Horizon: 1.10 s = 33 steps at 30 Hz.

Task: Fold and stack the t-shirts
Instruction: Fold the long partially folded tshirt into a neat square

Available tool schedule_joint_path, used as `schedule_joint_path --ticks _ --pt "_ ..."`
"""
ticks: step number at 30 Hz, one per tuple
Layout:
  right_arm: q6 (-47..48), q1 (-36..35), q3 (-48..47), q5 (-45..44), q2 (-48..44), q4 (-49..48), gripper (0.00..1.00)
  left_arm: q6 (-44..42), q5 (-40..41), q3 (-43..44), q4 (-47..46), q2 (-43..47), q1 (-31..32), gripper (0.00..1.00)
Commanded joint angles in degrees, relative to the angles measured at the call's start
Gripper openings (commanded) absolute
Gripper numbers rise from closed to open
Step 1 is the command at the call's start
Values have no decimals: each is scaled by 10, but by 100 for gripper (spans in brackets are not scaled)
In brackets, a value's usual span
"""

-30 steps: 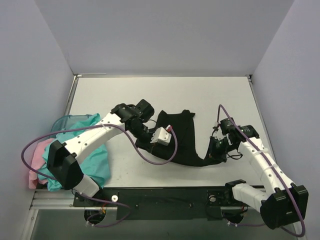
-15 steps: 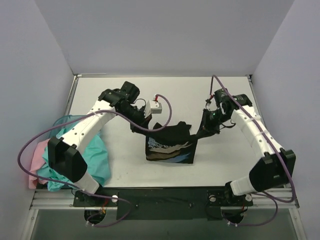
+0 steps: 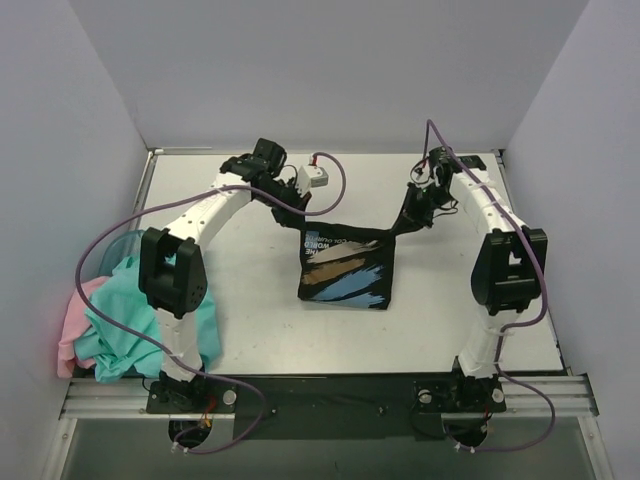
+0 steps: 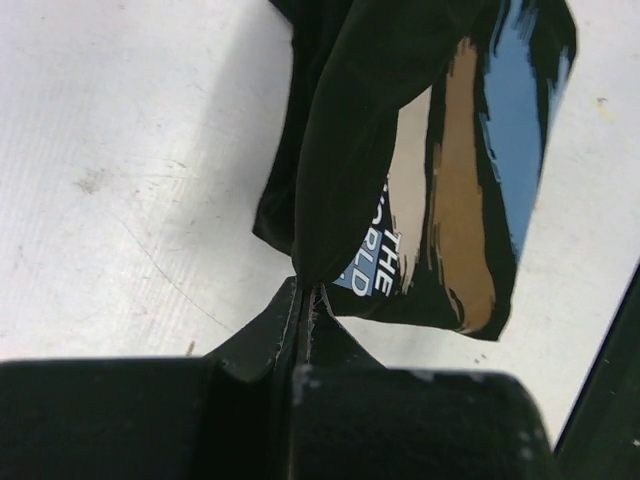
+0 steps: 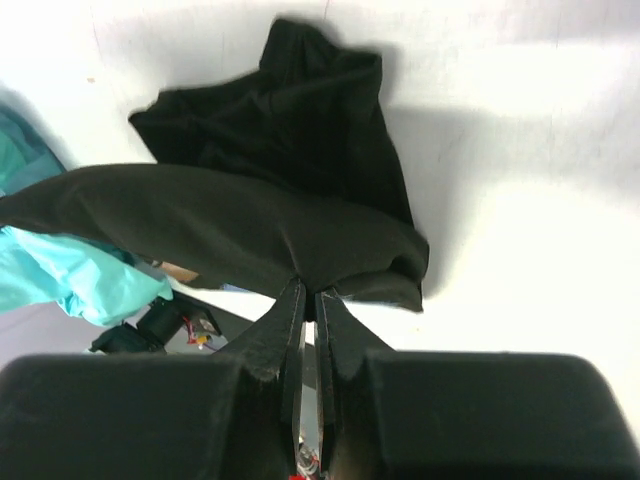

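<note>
A black t-shirt (image 3: 345, 270) with a blue-and-beige print hangs stretched between my two grippers, its lower part resting on the table. My left gripper (image 3: 297, 218) is shut on the shirt's upper left edge, and the left wrist view shows its fingertips (image 4: 305, 292) pinching the black cloth (image 4: 350, 140) beside the print. My right gripper (image 3: 408, 216) is shut on the upper right edge; the right wrist view has its closed tips (image 5: 310, 288) biting into a fold of the cloth (image 5: 270, 220). Teal t-shirts (image 3: 140, 320) and a pink one (image 3: 72, 322) lie heaped at the left.
A translucent teal bin rim (image 3: 108, 250) shows behind the heap at the table's left edge. Purple cables loop from both arms. Grey walls enclose the white table (image 3: 250, 320) on three sides. The black base rail (image 3: 330, 390) runs along the near edge.
Both arms swung from the near side toward the far wall, carrying the black shirt. It swung over and the print now faces up.
</note>
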State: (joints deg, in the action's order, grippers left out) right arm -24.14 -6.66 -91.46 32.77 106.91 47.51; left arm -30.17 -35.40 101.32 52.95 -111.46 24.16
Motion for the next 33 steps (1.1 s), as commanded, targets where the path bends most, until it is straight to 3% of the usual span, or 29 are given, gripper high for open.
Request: schedule_joint_path --ticks 1,11,14,15,16,17,19,20,24,26,27,29,30,33 --pt "-6 9 -69 -12 58 -1 0 18 23 46 -67 -36 -10 0" --pt "-42 11 -140 -5 156 -34 0 25 83 87 -78 -111 -14 0" --pt "-51 12 -162 -8 181 -47 14 38 103 102 -82 -138 -15 0" --pt "-50 11 -167 -9 186 -51 24 45 109 107 -86 -142 -15 1" --pt "-48 12 -186 -19 197 -51 31 66 124 111 -104 -148 -17 15" --pt "-46 16 -196 -26 204 -51 39 79 131 114 -112 -152 -17 21" --pt "-43 26 -218 -51 212 -51 43 111 145 119 -147 -154 -23 34" --pt "-43 33 -230 -60 211 -51 44 130 153 121 -168 -152 -27 47" --pt "4 36 -216 -85 154 -51 45 157 160 179 -162 -155 -41 50" --pt "32 24 -168 -91 107 -56 34 165 149 202 -139 -143 -43 49" --pt "44 18 -144 -91 86 -60 21 164 134 198 -123 -138 -39 37" --pt "51 -2 -83 -70 62 -78 5 172 80 153 -116 -107 -18 25" --pt "42 -12 -47 -49 59 -97 0 186 38 106 -117 -86 0 21" --pt "4 -30 0 -4 64 -151 0 243 -20 19 -147 -54 32 0"
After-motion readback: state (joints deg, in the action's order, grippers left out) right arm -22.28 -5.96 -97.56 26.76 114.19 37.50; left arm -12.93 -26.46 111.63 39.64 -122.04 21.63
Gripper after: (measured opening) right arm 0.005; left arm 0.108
